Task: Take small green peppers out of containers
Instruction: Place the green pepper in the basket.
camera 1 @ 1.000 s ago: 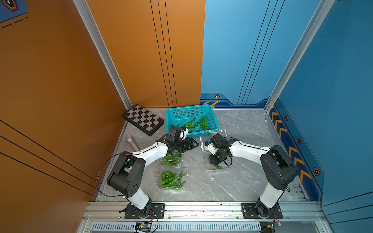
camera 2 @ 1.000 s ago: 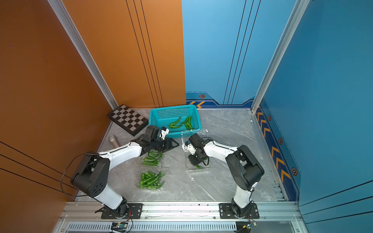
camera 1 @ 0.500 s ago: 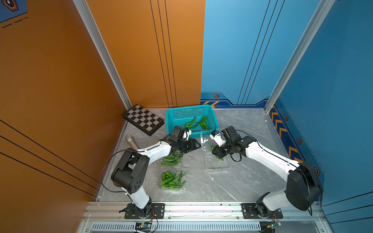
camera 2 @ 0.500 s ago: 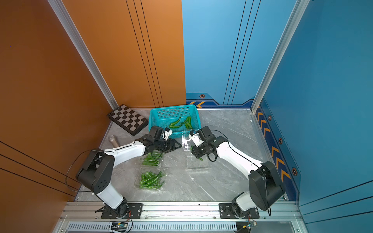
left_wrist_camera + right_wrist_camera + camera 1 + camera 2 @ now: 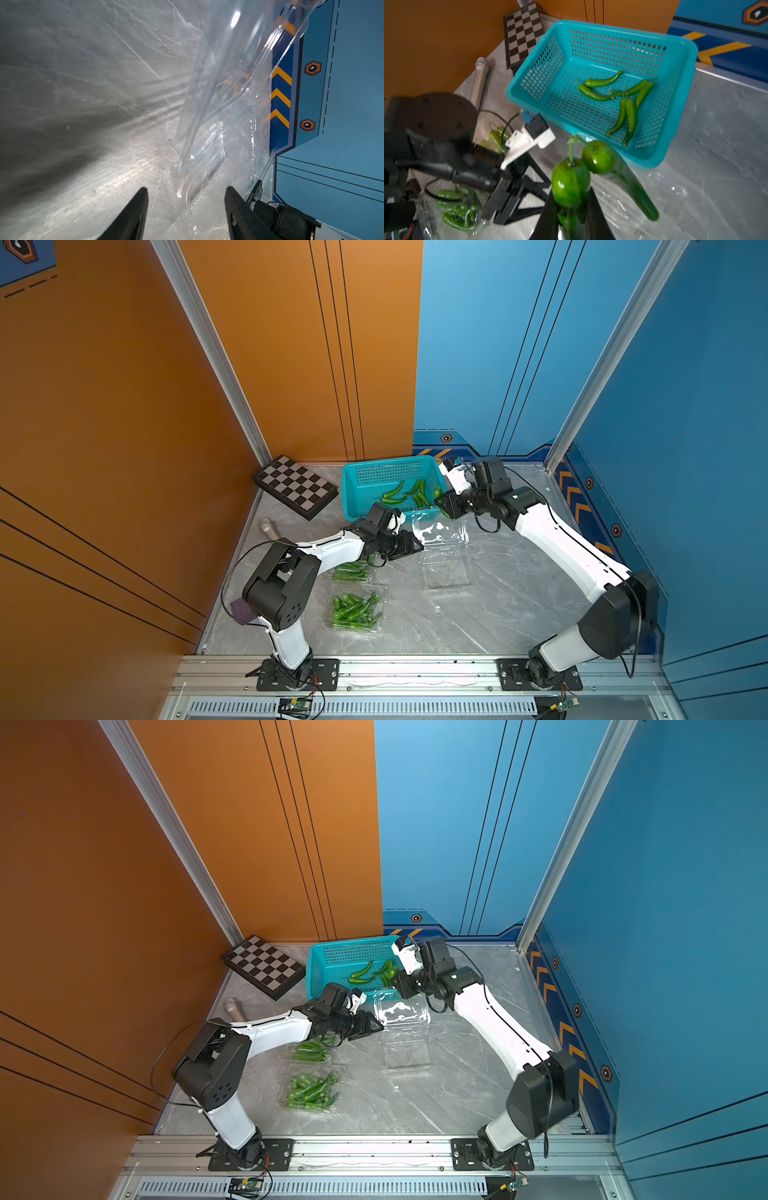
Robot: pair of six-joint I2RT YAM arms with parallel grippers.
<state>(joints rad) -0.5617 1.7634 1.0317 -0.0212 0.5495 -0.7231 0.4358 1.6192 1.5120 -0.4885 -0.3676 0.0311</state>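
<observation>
Just off the near right corner of the teal basket (image 5: 347,489), my right gripper (image 5: 442,506) (image 5: 571,207) hovers shut on small green peppers (image 5: 570,180); two show in its jaws. The clear container (image 5: 446,572) (image 5: 409,1052) below lies open with nothing inside, its lid (image 5: 438,531) raised. My left gripper (image 5: 417,545) (image 5: 185,190) is open, and the lid's thin edge (image 5: 218,104) runs between its fingers. Nearer the front, two more containers (image 5: 353,610) (image 5: 351,572) are full of peppers. Several peppers (image 5: 419,493) (image 5: 629,112) lie in the basket.
A chessboard (image 5: 295,485) lies at the back left by the orange wall. A grey microphone (image 5: 268,527) lies at the left table edge. The left arm stretches over the farther full container. Blue walls close the back and right.
My right gripper has risen from the open container with peppers and swung back toward the basket. The left gripper has shifted slightly right to the lid's edge.
</observation>
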